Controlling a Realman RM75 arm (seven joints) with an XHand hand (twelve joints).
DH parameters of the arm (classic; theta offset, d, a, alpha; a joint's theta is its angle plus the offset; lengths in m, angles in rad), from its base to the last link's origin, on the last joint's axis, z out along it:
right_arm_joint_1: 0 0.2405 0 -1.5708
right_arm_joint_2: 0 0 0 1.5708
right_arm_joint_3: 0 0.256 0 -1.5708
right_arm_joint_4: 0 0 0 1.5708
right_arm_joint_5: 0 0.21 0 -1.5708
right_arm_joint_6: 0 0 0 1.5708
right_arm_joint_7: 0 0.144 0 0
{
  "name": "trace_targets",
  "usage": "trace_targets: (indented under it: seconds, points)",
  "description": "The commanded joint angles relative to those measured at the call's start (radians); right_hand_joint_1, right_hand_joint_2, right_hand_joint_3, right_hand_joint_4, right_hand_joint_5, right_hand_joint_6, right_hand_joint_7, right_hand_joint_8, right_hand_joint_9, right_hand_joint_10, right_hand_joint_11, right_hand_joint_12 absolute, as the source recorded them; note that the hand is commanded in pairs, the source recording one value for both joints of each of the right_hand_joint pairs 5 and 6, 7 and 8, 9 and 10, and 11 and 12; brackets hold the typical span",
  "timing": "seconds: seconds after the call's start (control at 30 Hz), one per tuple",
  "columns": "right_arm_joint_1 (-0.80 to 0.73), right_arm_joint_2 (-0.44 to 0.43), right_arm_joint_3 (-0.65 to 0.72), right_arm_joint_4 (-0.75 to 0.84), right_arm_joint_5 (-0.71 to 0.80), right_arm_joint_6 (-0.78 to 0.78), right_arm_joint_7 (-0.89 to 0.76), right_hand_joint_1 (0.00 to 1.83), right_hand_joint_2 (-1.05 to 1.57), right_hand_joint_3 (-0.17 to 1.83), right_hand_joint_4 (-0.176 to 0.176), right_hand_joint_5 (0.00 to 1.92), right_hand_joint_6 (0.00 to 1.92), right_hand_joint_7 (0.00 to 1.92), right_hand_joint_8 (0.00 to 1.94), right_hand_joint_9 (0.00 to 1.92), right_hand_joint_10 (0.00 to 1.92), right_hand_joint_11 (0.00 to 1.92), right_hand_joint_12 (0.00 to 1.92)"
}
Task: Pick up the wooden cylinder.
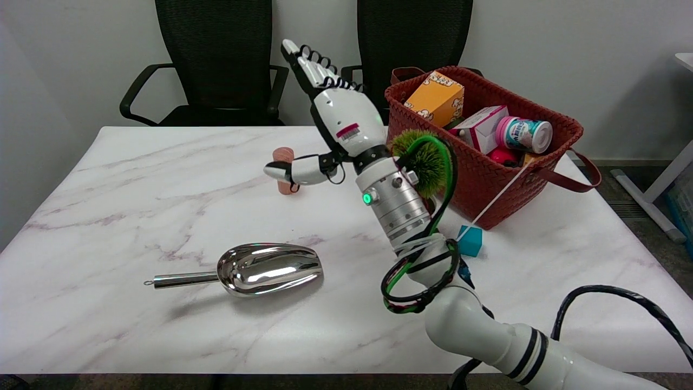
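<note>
- Standing upright on the marble table (135, 179), the wooden cylinder (283, 171) sat at twelve o'clock from the metal scoop's (260, 269) far side.
- The right hand (335, 116) hovered spread, holding nothing, thumb crossing the cylinder's front; contact unclear.

Bright, even indoor light falls from overhead onto a white marble worktop (135, 179). Shadows are soft and faint. A polished metal scoop (260, 269) at 7 o'clock carries bright mirror glare and casts a pale grey shadow toward 6 o'clock. A red woven basket (487, 162) at 2 o'clock darkens the surface beneath it. Focus is sharp throughout, with slight softness near the frame corners.
</note>
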Motion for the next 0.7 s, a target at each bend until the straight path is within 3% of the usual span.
trace_targets:
  seconds: [0.03,0.7]
  points:
    - [0.031,-0.029,-0.020,-0.127,-0.001,-0.027,-0.114,1.09,0.50,0.21,0.000,0.08,0.08,0.15,0.15,0.23,0.23,0.36,0.36]
    - [0.050,-0.049,-0.016,-0.219,0.006,-0.030,-0.107,1.04,0.48,0.22,0.000,0.07,0.07,0.16,0.16,0.18,0.18,0.30,0.30]
